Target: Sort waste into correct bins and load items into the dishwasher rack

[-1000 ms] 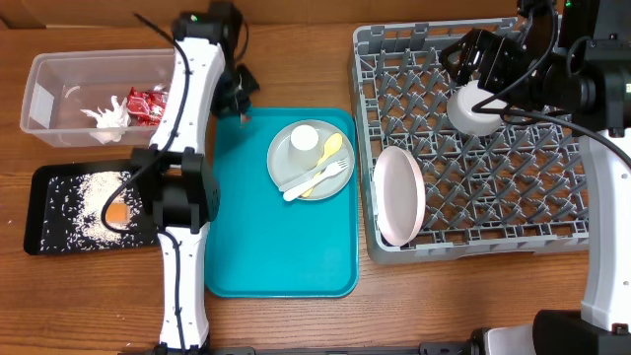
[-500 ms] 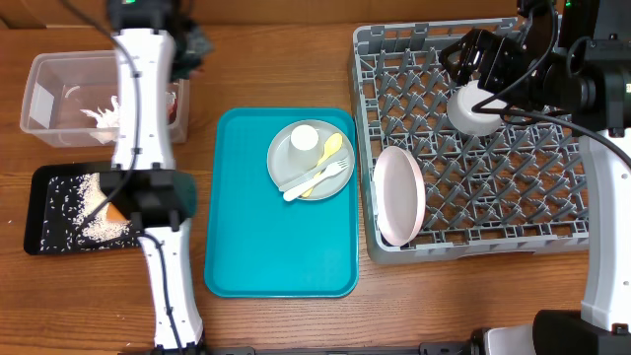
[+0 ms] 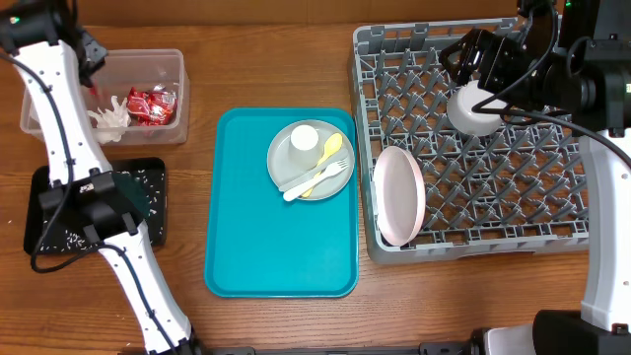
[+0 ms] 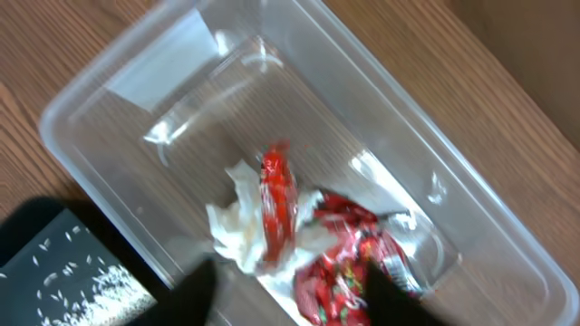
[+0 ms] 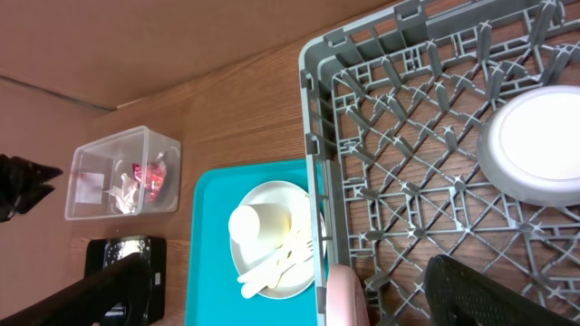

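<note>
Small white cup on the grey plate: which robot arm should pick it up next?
Probably right. The right gripper hangs over the dishwasher rack, jaws open, nearer the cup; the left gripper is above the clear tub.

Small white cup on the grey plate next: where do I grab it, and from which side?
Come straight down on the small white cup. It stands on end on the grey round plate, so pinch across its round wall, keeping clear of the pale yellow plastic spoon beside it.
</note>
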You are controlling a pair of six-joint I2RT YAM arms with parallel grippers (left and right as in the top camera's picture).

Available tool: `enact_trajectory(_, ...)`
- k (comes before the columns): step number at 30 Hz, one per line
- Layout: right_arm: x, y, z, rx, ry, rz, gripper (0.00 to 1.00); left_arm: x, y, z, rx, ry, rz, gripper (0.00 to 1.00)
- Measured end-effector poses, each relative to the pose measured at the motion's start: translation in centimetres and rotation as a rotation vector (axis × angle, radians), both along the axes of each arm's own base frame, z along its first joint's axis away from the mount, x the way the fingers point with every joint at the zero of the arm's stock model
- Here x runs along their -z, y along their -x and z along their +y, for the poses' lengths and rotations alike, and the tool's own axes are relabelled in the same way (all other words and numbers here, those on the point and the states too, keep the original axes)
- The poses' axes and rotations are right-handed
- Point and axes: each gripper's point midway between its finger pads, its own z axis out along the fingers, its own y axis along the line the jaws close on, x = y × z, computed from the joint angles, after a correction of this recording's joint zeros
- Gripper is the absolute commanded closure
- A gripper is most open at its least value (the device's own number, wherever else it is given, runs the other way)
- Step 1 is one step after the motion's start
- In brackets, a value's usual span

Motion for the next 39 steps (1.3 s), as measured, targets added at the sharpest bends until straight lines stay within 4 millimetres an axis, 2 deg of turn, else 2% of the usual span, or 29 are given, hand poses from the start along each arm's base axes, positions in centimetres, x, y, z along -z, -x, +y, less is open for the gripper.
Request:
enact_trajectory(2,0.0,0.0,0.0,0.0,0.0,0.0,0.0,-0.2,0.0,0.9,-0.003,-0.011,-0.009,0.07)
enact_trajectory(8,0.0,0.0,0.0,0.001,0.0,0.001,0.0,0.1,1.2,2.5,-0.005,-0.007,0.02,0.04)
enact_trajectory(13,0.0,0.0,0.0,0.0,0.0,0.001,0.0,0.7,2.4,1.4,0.016,0.055,0.064,0.05)
enact_trajectory(17,0.0,0.0,0.0,0.0,0.0,0.001,0.0,-0.1,2.3,-0.6,0.064,0.131,0.037,0.0)
enact_trajectory(20,0.0,0.0,0.0,0.001,0.0,0.001,0.0,-2.0,2.1,-2.8,0.122,0.193,-0.016,0.0)
enact_trajectory(23,0.0,0.0,0.0,0.0,0.0,0.001,0.0,-5.1,2.8,-5.4,0.186,0.229,-0.063,0.0)
enact_trajectory(27,0.0,0.0,0.0,0.0,0.0,0.0,0.0,-10.2,5.4,-9.6,0.274,0.246,-0.113,0.0)
enact_trajectory(30,0.0,0.0,0.0,0.001,0.0,0.001,0.0,-14.3,6.3,-12.5,0.383,0.232,-0.201,0.0)
enact_trajectory(32,0.0,0.0,0.0,0.0,0.0,0.001,0.0,-16.3,7.0,-14.3,0.446,0.233,-0.246,0.0)
enact_trajectory(36,0.0,0.0,0.0,0.0,0.0,0.001,0.0,-19.2,8.6,-17.5,0.565,0.236,-0.306,0.0)
enact_trajectory(39,0.0,0.0,0.0,0.0,0.0,0.0,0.0,-20.1,10.8,-18.8,0.609,0.228,-0.294,0.0)
